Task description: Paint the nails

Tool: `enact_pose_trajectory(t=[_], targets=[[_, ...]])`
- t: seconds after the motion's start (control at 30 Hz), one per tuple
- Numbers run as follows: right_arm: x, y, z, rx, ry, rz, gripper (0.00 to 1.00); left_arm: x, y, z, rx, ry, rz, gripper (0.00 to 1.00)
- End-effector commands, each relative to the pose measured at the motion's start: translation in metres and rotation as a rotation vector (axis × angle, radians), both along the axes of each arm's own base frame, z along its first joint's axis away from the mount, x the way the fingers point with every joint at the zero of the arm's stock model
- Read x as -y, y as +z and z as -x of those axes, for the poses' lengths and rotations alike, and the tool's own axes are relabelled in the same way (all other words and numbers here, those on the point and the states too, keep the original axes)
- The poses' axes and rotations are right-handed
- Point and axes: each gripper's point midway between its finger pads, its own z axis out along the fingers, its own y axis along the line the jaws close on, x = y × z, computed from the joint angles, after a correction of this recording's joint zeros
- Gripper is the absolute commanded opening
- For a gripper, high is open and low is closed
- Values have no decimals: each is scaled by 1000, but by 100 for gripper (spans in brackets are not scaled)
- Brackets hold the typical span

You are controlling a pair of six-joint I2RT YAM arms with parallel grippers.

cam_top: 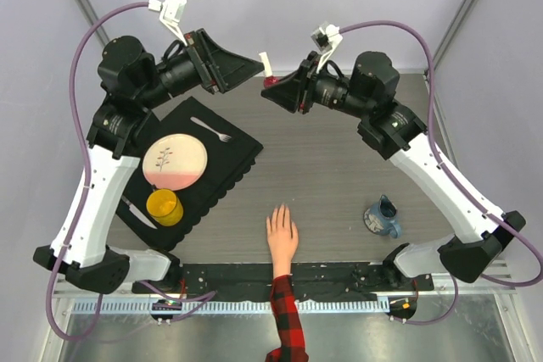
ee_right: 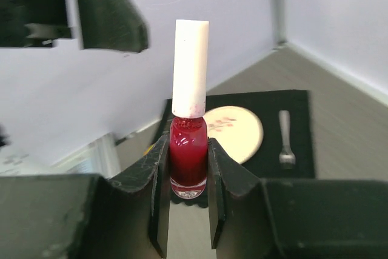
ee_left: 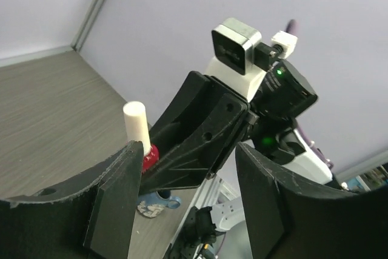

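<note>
A pale hand (cam_top: 282, 235) with a red-and-black plaid sleeve (cam_top: 287, 321) lies palm down at the table's near edge; its nails are too small to make out. My right gripper (cam_top: 272, 87) is shut on a small red polish bottle (ee_right: 188, 157) with a white cap (ee_right: 190, 68), held upright in the air above the far middle of the table. My left gripper (cam_top: 254, 65) is open and empty, close to the left of the bottle, whose cap (ee_left: 136, 125) and red neck show past the left finger in the left wrist view.
A black placemat (cam_top: 191, 167) at the left holds a pink-and-cream plate (cam_top: 175, 162), a fork (cam_top: 212, 130) and a yellow cup (cam_top: 163, 207). A blue mug (cam_top: 383, 218) stands at the right front. Grey walls close the back and sides.
</note>
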Motion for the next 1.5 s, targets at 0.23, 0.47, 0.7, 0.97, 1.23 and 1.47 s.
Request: enact_pose_trajectory(t=[0.23,0.47,0.7,0.97,1.23,1.47], targets=[[17,36,54,-72,425,-129,1,2,14,2,-142,-208,51,51],[18,31,51,-99,454,-99,1,4,4,12,-170,-277,-1,53],[15,27,47,-112,464,-80,1,3,-3,14,-166,-272,-34,55],[12,21,49,-127,471,-59,1,9,-16,4,-191,-250,-76,54],[7,15,47,-124,465,-25,1,18,-15,2,-191,-267,-80,49],[6,11,44,-127,456,-12,1,18,-22,-2,-197,-254,-101,34]])
